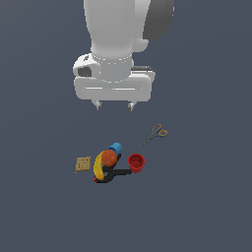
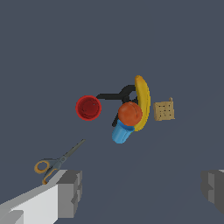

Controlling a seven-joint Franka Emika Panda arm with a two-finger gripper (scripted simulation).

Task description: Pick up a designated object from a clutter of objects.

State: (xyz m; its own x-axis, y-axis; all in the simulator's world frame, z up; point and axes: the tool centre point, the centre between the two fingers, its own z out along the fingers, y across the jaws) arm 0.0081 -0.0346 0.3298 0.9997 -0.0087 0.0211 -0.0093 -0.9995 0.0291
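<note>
The small red cup [image 1: 136, 163] stands upright on the grey floor, just to the exterior view's right of the clutter; in the wrist view [image 2: 88, 107] its open mouth shows. Beside it lie the orange ball [image 1: 109, 158], the yellow banana [image 1: 100, 166], the blue cylinder [image 1: 116, 147] and the black-handled tool [image 1: 117, 174], bunched together. My gripper [image 1: 115, 105] hangs open and empty, well above and behind the clutter. Its fingers [image 2: 70, 192] frame the wrist view's edge, wide apart.
A tan square cracker [image 1: 83, 164] lies at the exterior view's left of the banana. Orange-handled scissors [image 1: 155, 134] lie apart, behind the cup toward the exterior view's right; they also show in the wrist view [image 2: 57, 162].
</note>
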